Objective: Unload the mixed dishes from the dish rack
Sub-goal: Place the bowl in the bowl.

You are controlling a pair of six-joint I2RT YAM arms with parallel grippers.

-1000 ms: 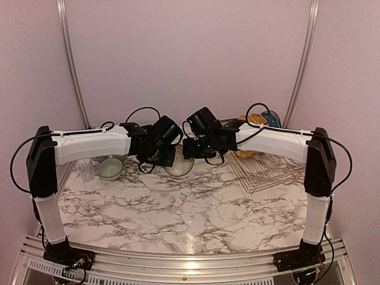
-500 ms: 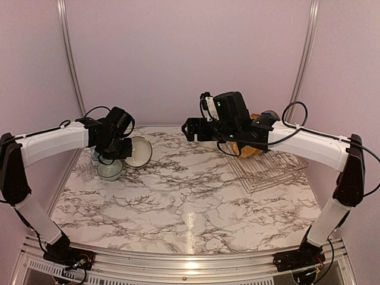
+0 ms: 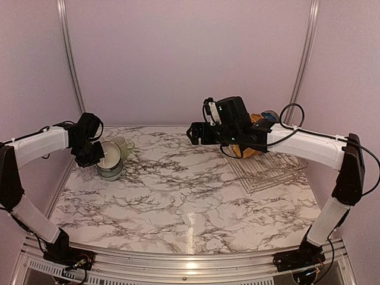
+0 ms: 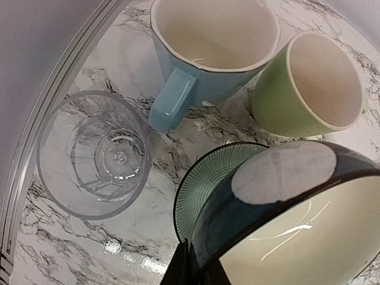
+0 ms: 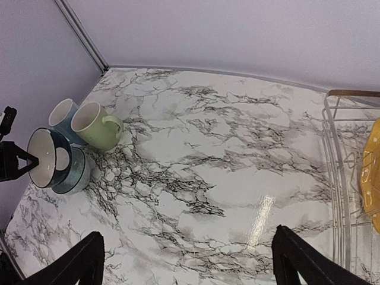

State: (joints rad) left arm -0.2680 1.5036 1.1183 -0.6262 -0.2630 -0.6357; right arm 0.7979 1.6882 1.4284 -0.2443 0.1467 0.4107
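My left gripper [image 3: 95, 155] is shut on the rim of a bowl [image 3: 110, 155], white inside and dark teal outside. It holds the bowl tilted just above a second, line-patterned bowl [image 3: 110, 173] on the table. In the left wrist view the fingers [image 4: 181, 270] pinch the held bowl [image 4: 297, 231] over the patterned bowl [image 4: 208, 190], beside the clear glass [image 4: 92, 151], light-blue mug [image 4: 208, 53] and pale-green mug [image 4: 309, 83]. My right gripper [image 3: 197, 132] is open and empty, high over the table's back middle. The dish rack [image 3: 270, 169] at the right holds a mustard-yellow plate [image 3: 249, 146] and a blue plate [image 3: 272, 117].
The right wrist view shows the rack's wire edge [image 5: 337, 178] and the yellow plate [image 5: 371, 178] at the right, and the mugs [image 5: 95, 124] and bowls [image 5: 71, 172] at the far left by the wall. Marble tabletop [image 5: 225, 178] lies between them.
My left arm has swung from the table's centre to the far left with the bowl and brought it over the patterned bowl. My right arm has risen in about the same place, empty.
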